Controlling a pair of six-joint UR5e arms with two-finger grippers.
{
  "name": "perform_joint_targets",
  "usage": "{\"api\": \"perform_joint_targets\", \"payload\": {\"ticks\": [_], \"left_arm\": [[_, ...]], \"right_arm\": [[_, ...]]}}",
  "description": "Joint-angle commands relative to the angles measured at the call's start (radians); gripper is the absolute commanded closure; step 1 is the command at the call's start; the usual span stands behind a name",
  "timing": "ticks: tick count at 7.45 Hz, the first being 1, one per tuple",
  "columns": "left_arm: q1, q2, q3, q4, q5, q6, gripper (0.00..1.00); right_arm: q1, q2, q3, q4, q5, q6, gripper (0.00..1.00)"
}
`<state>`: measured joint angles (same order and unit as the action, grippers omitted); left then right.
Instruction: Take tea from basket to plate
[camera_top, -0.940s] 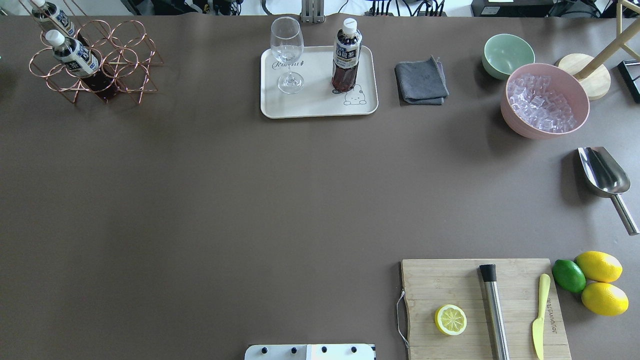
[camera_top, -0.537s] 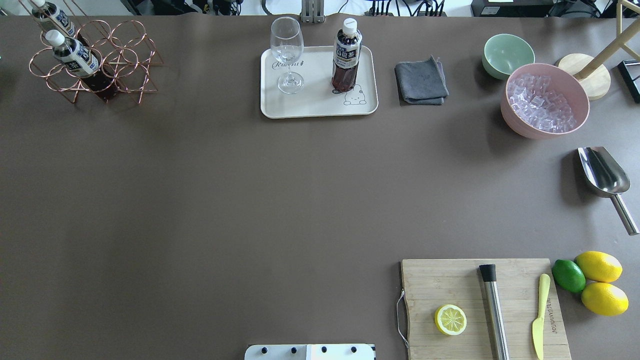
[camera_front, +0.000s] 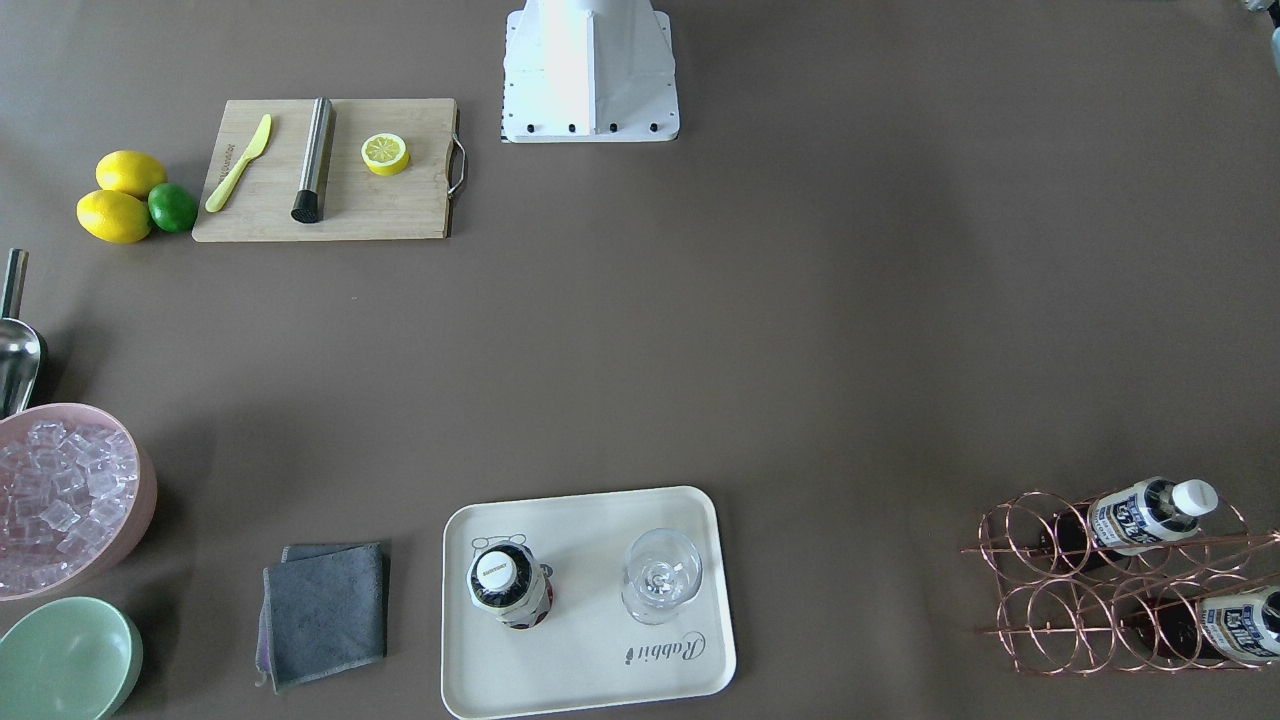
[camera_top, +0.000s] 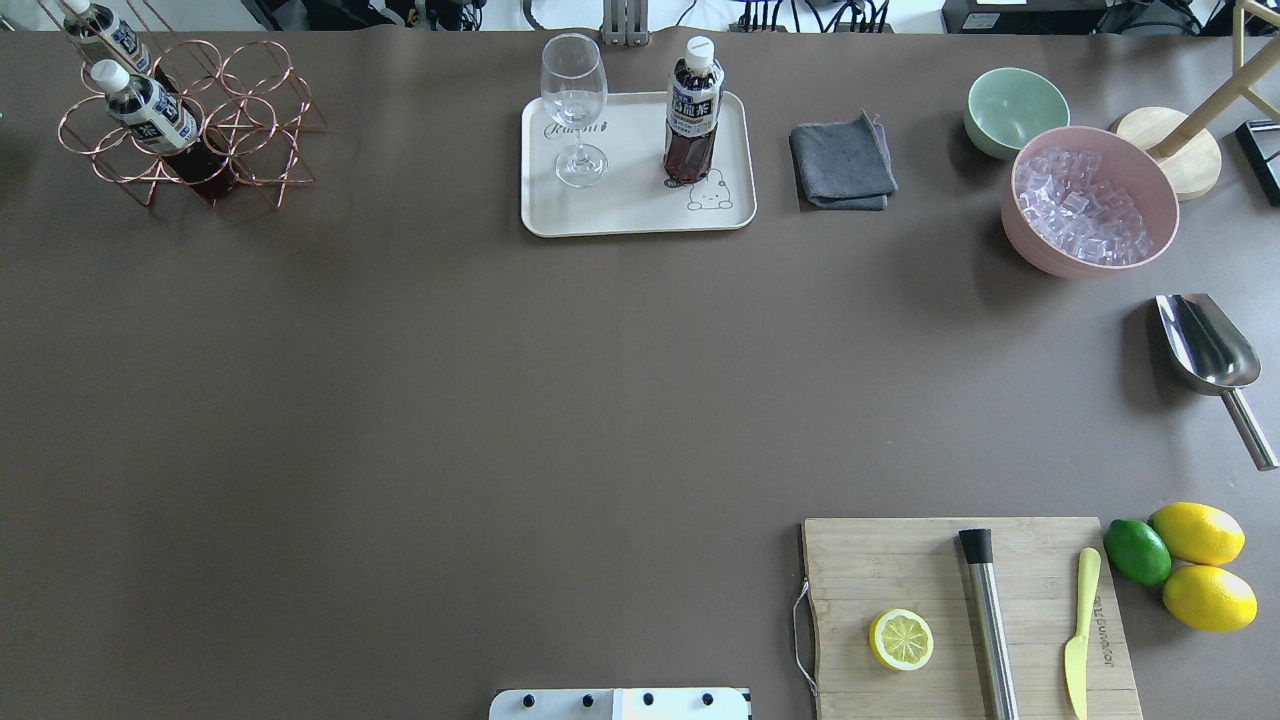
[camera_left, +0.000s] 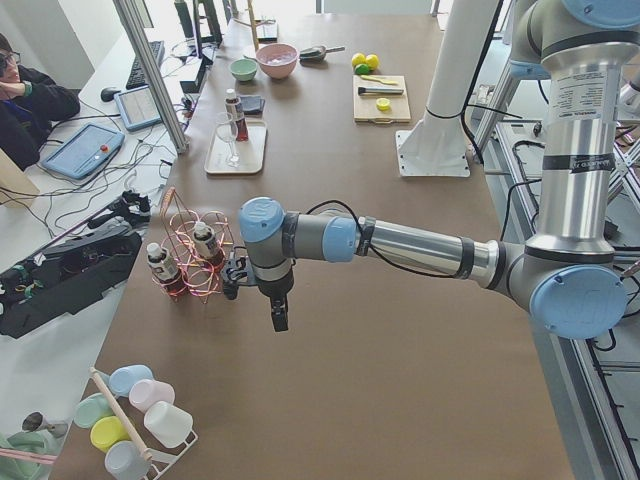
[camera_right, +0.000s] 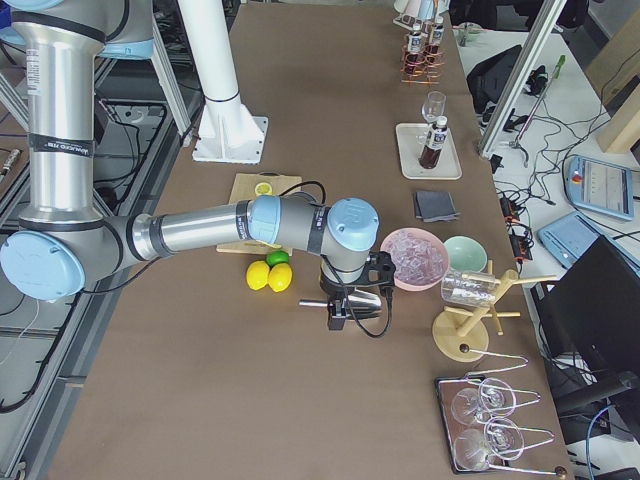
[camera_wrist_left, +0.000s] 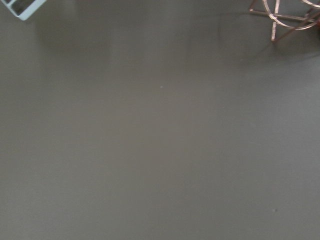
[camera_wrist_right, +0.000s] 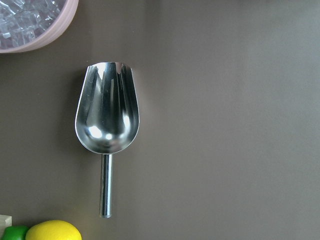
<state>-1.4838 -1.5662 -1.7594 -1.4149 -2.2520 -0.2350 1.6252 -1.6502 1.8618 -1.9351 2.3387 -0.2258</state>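
One tea bottle (camera_top: 693, 110) stands upright on the cream plate (camera_top: 630, 215), beside a wine glass (camera_top: 575, 110); it also shows in the front view (camera_front: 508, 587) on the plate (camera_front: 590, 680). Two more tea bottles (camera_top: 150, 115) (camera_top: 105, 30) lie in the copper wire basket (camera_top: 250, 110) at the far left. My left gripper (camera_left: 279, 318) shows only in the left side view, hanging over bare table next to the basket (camera_left: 185, 235). My right gripper (camera_right: 335, 318) shows only in the right side view, over the metal scoop (camera_wrist_right: 106, 112). I cannot tell if either is open or shut.
A grey cloth (camera_top: 842, 165), a mint bowl (camera_top: 1015, 105) and a pink bowl of ice (camera_top: 1090, 205) stand right of the plate. A cutting board (camera_top: 900, 570) with half a lemon, a muddler and a knife lies near right, beside two lemons and a lime (camera_top: 1137, 552).
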Motion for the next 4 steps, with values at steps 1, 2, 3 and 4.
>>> {"api": "perform_joint_targets", "payload": {"ticks": [1, 2, 3, 4], "left_arm": [[-0.009, -0.002, 0.006, 0.042, 0.043, 0.026, 0.02], [-0.013, 0.006, -0.006, 0.045, 0.013, 0.045, 0.02], [-0.015, 0.023, 0.004, 0.041, -0.007, 0.105, 0.02], [-0.033, 0.052, 0.009, 0.039, -0.005, 0.226, 0.02]], "right_arm": [[-0.001, 0.000, 0.000, 0.001, 0.005, 0.000, 0.00], [-0.002, 0.000, 0.005, 0.001, 0.007, 0.002, 0.00], [-0.002, 0.000, 0.011, -0.001, 0.007, 0.003, 0.00], [-0.002, 0.000, 0.011, -0.002, 0.007, 0.003, 0.00]]}}
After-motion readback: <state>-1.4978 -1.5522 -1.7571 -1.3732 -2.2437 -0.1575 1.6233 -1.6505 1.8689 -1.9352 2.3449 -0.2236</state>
